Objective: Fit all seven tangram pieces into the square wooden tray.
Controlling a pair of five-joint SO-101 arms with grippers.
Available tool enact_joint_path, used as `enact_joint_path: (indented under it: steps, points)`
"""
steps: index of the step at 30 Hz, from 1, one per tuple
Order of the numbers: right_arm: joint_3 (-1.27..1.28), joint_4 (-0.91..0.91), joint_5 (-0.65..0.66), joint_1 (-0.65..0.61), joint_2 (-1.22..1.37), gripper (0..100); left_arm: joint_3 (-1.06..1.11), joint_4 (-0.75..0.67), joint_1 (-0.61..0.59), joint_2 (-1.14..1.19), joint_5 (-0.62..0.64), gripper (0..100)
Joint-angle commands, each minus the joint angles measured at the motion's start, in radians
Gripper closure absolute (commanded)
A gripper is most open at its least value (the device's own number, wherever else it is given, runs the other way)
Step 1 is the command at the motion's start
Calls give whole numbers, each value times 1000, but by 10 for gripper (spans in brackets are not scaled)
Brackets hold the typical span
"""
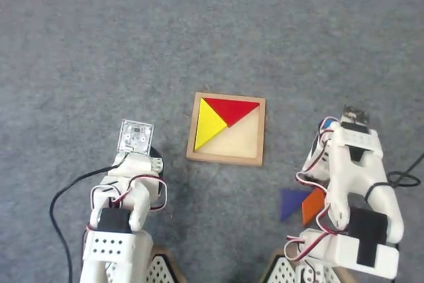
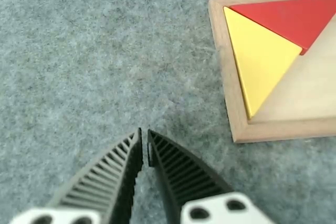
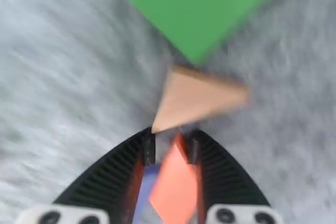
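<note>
The tray (image 1: 225,159) sits mid-worktop (image 1: 99,51) with two pieces in it: a red triangle (image 1: 232,109) along the far side and a yellow triangle (image 1: 209,125) touching it on the left; the rest of the floor is bare wood. The left fingers (image 2: 144,130) hang nearly closed and empty over the worktop, near the tray's corner. The right fingers (image 3: 169,139) hang slightly open above an orange piece (image 3: 176,184). Just past their tips lies a tan triangle (image 3: 197,98), then a green square (image 3: 197,3). A purple piece (image 1: 289,202) lies beside the right arm.
</note>
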Motion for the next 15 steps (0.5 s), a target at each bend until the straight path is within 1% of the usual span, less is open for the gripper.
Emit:
enact_joint_path:
  steps: [1, 5, 6, 8, 10, 12, 13, 15]
  points:
    - [-130, -28, -35, -18, -15, 931, -8, 8, -5, -14, 8, 985]
    - [-224, -27, -37, -38, -15, 943, -8, 8, -5, -14, 8, 985]
    - [-235, -1, -51, -38, -19, 941, -8, 8, -5, -14, 8, 985]
    - [-244, 130, -89, -47, -30, 928, -8, 8, -5, -14, 8, 985]
    - [-249, 246, -87, -62, -47, 853, -8, 8, -5, -14, 8, 985]
    - [-242, 303, -84, -30, -53, 751, -8, 8, -2, -14, 8, 985]
    - [-236, 358, -71, -36, -51, 707, -8, 8, -3, -14, 8, 985]
    - [-206, 453, 6, -79, -38, 660, -8, 8, -5, -14, 8, 985]
